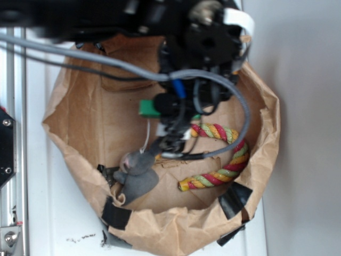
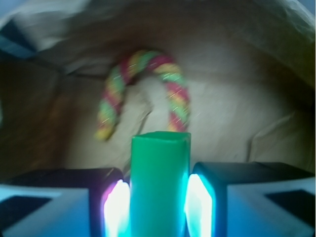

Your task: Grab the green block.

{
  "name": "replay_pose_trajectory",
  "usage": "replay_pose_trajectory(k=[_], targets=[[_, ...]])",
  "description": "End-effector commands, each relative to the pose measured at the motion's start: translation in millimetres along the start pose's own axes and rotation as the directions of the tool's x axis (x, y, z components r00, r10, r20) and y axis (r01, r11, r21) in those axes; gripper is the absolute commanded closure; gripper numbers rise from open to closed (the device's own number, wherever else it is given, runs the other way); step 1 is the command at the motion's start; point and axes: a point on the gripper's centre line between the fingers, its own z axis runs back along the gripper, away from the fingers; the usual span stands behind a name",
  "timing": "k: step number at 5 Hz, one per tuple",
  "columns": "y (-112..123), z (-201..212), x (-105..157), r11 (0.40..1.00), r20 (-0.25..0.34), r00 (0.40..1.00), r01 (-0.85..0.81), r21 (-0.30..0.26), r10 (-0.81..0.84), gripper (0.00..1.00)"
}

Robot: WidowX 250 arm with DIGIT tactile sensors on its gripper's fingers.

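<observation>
Green block (image 2: 160, 182) lies level between my fingers (image 2: 116, 205), both pads pressed against its sides, my gripper (image 2: 159, 207) pinching it inside the brown paper bag (image 1: 80, 117), with the twisted rope (image 2: 143, 84) lying beyond.

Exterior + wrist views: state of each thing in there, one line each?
gripper: shut on the green block, a finger on each side.
green block: held between the fingers, one end sticking out past them.
rope: bent in an arch, lying loose on the bag floor, untouched.
plush mouse: lying on the bag floor near the rim, not held.
paper bag: open, rim rolled down, patched with black tape.
</observation>
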Motion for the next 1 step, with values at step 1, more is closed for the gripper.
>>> replay_pose_trajectory(k=[1], targets=[[-8.2,24.1,-0.8,0.998,0.066,0.996,0.055,0.006,-0.055,1.0]])
